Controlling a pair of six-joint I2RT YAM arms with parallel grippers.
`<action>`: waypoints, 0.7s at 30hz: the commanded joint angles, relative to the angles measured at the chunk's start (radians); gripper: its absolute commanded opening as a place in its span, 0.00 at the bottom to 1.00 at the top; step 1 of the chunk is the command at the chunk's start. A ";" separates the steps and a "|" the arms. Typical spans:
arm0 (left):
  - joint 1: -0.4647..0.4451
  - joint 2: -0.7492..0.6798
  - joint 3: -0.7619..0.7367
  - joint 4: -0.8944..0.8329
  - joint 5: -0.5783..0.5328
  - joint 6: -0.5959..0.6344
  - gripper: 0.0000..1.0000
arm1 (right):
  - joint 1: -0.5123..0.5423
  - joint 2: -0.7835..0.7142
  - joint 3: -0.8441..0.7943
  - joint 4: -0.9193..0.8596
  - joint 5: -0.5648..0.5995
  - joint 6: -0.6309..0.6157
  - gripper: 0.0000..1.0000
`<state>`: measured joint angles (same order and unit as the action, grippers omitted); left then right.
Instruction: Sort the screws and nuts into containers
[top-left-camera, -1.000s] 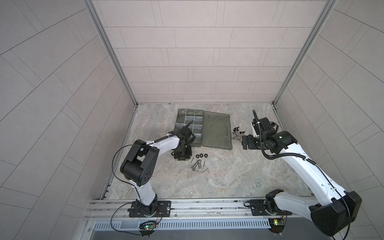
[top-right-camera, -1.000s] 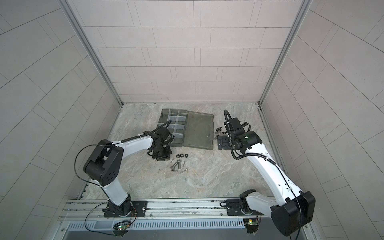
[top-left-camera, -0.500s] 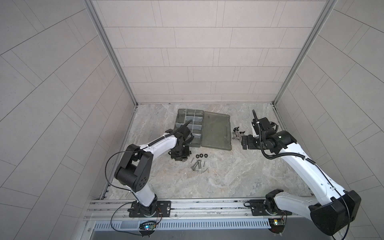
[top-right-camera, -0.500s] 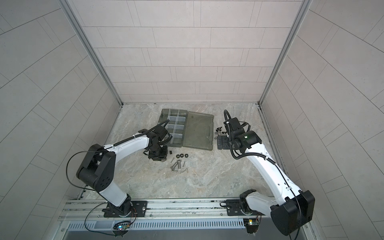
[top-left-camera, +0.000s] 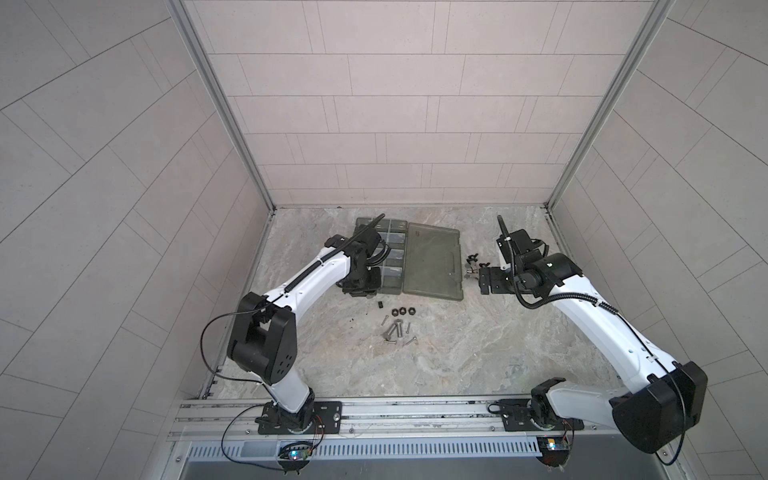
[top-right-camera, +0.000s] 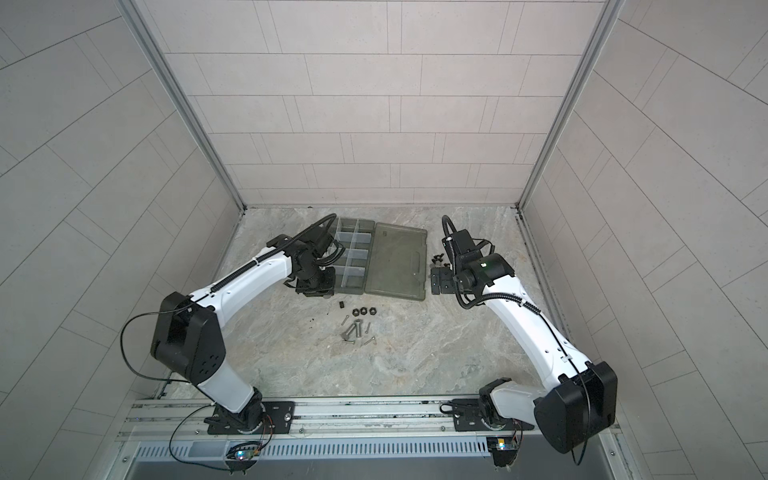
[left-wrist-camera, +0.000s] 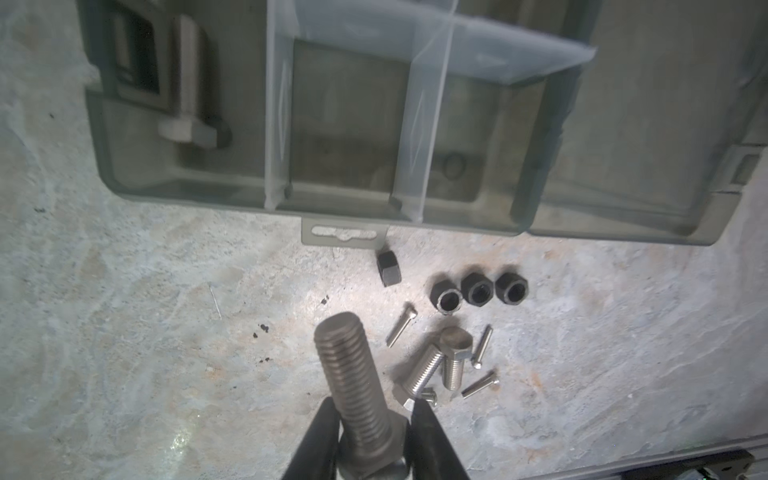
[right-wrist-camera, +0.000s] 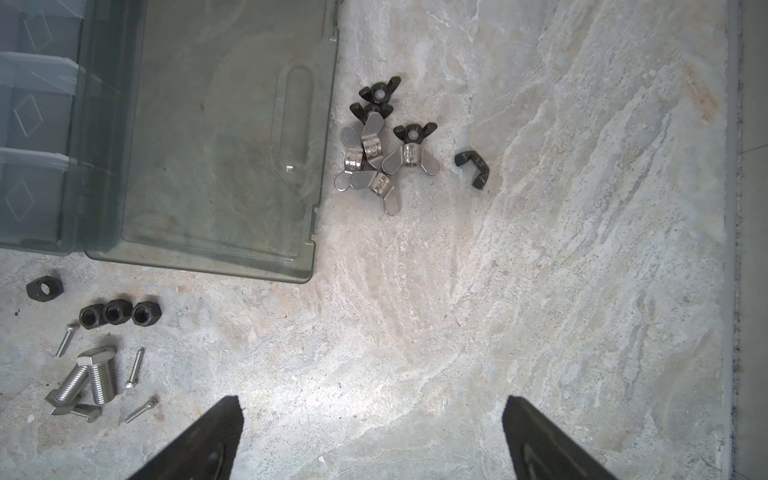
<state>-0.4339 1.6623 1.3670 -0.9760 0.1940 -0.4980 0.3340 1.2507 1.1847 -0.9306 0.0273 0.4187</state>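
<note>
**While left jaws grip a bolt, right jaws gape over bare bench**

Where the left arm (top-left-camera: 307, 286) reaches in, its jaws are clenched on a thick silver bolt (left-wrist-camera: 353, 386). They pinch the head, with the threaded end pointing towards the case (left-wrist-camera: 374, 208). In both top views those jaws hang at the near left corner of the case, beside its compartments (top-right-camera: 357, 255). Through the left wrist camera a pale, blurred bolt-like shape (left-wrist-camera: 187, 87) lies in the corner compartment; the ones next to it look bare.

Just near of the case on the bench (top-left-camera: 457, 353), one black nut (left-wrist-camera: 388, 270) lies by itself on its side. Right of it, three black nuts (left-wrist-camera: 478, 289) sit in a touching row. Below them lie the loose screws (left-wrist-camera: 440, 365): two thick bolts leaning across each other, with thin ones scattered around them.

Right of the compartments the lid (top-left-camera: 432, 266) lies flat and open. Beyond its right edge is a cluster of wing nuts (right-wrist-camera: 374, 153), silver and black, overlapping, with one black one (right-wrist-camera: 471, 168) apart.

At the right arm (top-left-camera: 582, 303), the jaws stand released, wide apart, with only bench between them, near the wing nuts.
</note>
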 joint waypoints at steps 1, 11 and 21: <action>0.040 0.038 0.068 -0.066 -0.021 0.049 0.20 | 0.004 0.019 0.036 0.006 0.010 0.001 0.99; 0.192 0.173 0.190 -0.071 0.006 0.121 0.19 | 0.003 0.152 0.188 -0.005 0.023 -0.018 0.99; 0.228 0.309 0.270 -0.046 0.045 0.140 0.18 | -0.002 0.253 0.286 -0.035 0.037 -0.039 0.99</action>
<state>-0.2131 1.9518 1.5974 -1.0149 0.2184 -0.3790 0.3336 1.4940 1.4498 -0.9291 0.0372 0.3943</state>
